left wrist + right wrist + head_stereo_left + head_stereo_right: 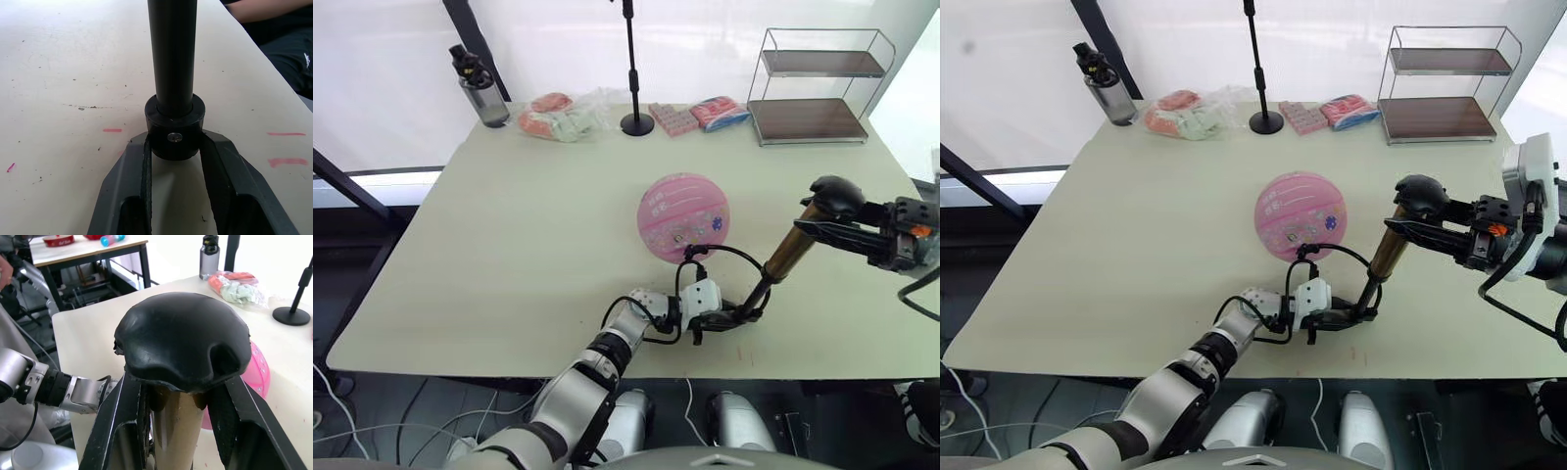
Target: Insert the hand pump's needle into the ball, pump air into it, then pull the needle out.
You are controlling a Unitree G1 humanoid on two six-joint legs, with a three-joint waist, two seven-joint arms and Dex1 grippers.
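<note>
The left claw (724, 319) is lying low on the pale surface (509, 245), its two black fingers (128, 181) closing around the black bottom cap of the hand pump (781, 262) and pinning that end down near the front edge. The right claw (818, 229) is gripping the top of the same pump, its fingers (115, 426) clamping the gold-bronze barrel just under the black knob handle (183, 340). The pump is leaning, its base by the left claw and its handle rising toward the robot's right. A thin black hose (729, 251) is arching from the pump's lower end over to the ball (683, 216); the needle at its tip is too small to make out. The pink ball is sitting on the surface just beyond the left claw. Well behind it, a water bottle (481, 88), a black stand (634, 88), some packets (563, 116) and a wire shelf (815, 86) are lining the far edge.
</note>
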